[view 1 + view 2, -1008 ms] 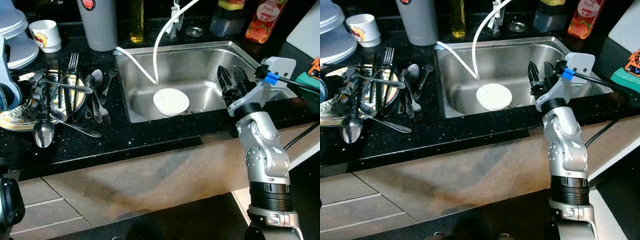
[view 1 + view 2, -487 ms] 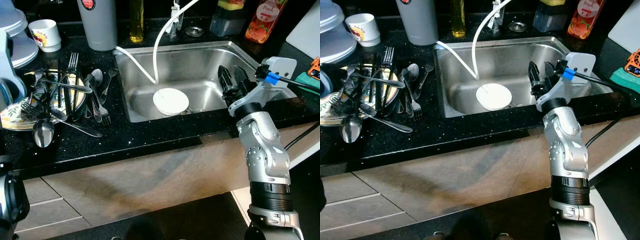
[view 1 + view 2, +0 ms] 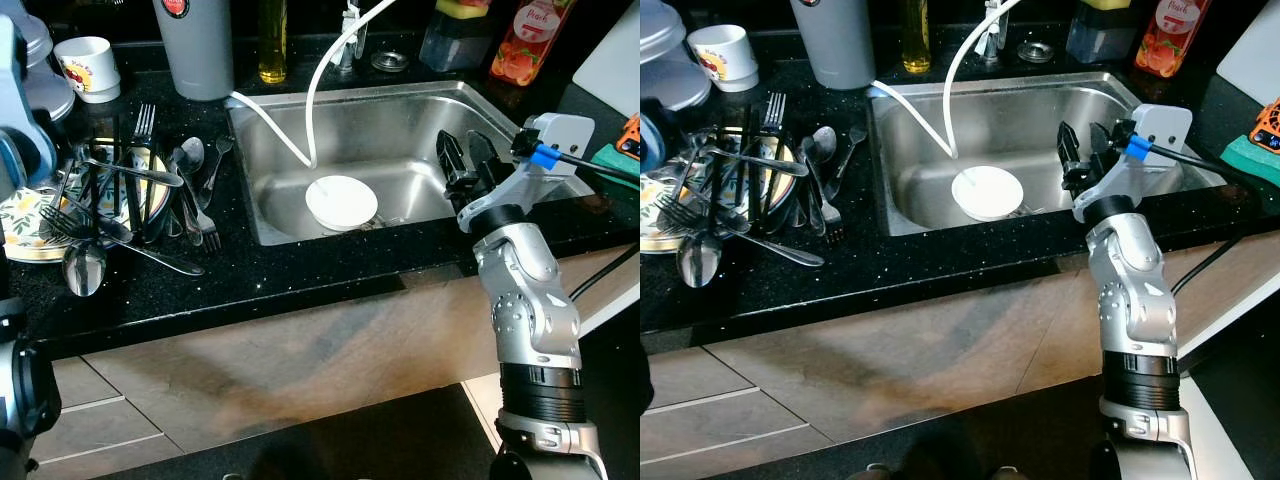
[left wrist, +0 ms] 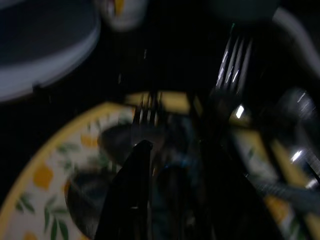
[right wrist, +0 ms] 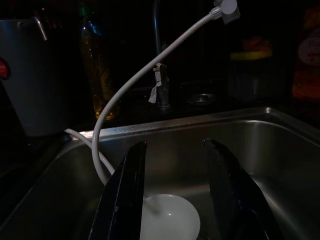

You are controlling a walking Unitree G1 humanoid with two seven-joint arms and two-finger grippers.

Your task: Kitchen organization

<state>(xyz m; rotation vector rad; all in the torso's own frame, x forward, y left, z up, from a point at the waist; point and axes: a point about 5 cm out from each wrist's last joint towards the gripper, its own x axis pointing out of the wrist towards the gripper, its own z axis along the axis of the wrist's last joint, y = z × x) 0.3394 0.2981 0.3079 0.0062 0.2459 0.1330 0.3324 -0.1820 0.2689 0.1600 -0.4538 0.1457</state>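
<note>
From the head camera, a black speckled counter [image 3: 300, 270] carries a steel sink [image 3: 400, 120] with a white bowl [image 3: 342, 202] upside down, it seems, on its floor, and a white hose [image 3: 318, 90] curving down to just behind that bowl. Left of the sink lies a heap of forks and spoons [image 3: 140, 190], partly on the counter and partly across a yellow-rimmed patterned plate [image 3: 25, 215]; a white mug [image 3: 88, 64], a grey jug [image 3: 200, 50] and an oil bottle [image 3: 272, 45] stand along the back. The right pincer [image 3: 465, 160] hangs over the sink's right half, its two black fingers parted and holding nothing, well apart from the bowl. The left arm [image 3: 25, 140] shows at the left edge above the plate. In the left wrist view, which is dark and blurred, the left pincer [image 4: 172, 195] points down at the plate [image 4: 40, 170] and the cutlery on it; its fingers appear spread with nothing gripped, though the blur makes this uncertain. In the right wrist view, the right pincer's fingers [image 5: 125, 195] stand open, framing the bowl [image 5: 170, 217] below, with the hose [image 5: 150, 70] arching above it.
</note>
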